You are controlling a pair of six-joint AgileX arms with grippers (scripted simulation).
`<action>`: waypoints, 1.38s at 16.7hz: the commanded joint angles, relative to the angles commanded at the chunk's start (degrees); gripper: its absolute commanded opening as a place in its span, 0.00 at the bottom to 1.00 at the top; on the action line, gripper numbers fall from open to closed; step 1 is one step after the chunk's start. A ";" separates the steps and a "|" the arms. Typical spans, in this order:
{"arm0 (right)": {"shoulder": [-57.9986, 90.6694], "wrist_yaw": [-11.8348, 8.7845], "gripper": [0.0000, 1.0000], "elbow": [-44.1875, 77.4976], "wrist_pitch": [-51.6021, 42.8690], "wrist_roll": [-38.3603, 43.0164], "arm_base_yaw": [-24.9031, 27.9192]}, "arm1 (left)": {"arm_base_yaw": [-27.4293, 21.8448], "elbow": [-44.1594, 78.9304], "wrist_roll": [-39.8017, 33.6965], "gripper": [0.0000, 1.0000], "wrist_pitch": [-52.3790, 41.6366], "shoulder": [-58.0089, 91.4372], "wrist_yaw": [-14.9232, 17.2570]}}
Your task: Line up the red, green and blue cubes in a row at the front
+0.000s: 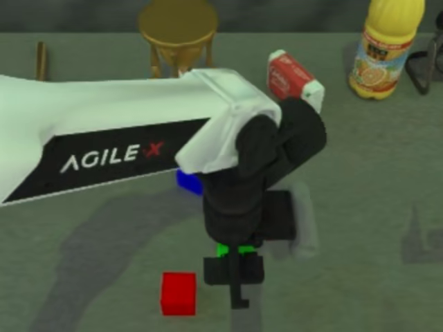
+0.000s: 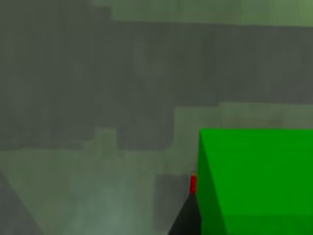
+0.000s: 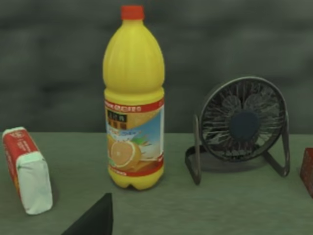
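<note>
The left pincer (image 1: 235, 266) is gripping the green cube (image 1: 225, 250) over the grey-green worktop (image 1: 360, 207), beside the red cube (image 1: 178, 293).

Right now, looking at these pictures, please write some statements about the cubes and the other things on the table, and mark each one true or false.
1. The red cube lies near the front edge of the table, to the left of the left hand. True.
2. The green cube sits far from the left hand, at the back by the bottle. False: it is right at the left hand, mostly hidden under the arm.
3. The blue cube is partly hidden by the left arm. True.
4. The orange juice bottle lies on its side. False: it stands upright at the back right.
5. The hourglass stands at the back. True.
</note>
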 joint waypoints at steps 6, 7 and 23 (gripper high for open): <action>0.00 0.00 1.00 0.00 0.00 0.00 0.00 | -0.33 -0.11 -0.08 0.00 0.26 0.15 0.02; 0.00 0.00 1.00 0.00 0.00 0.00 0.00 | -0.27 -0.69 -0.16 0.00 1.04 0.44 0.03; 0.00 0.00 1.00 0.00 0.00 0.00 0.00 | -0.65 -8.29 -0.23 0.38 14.48 6.02 0.01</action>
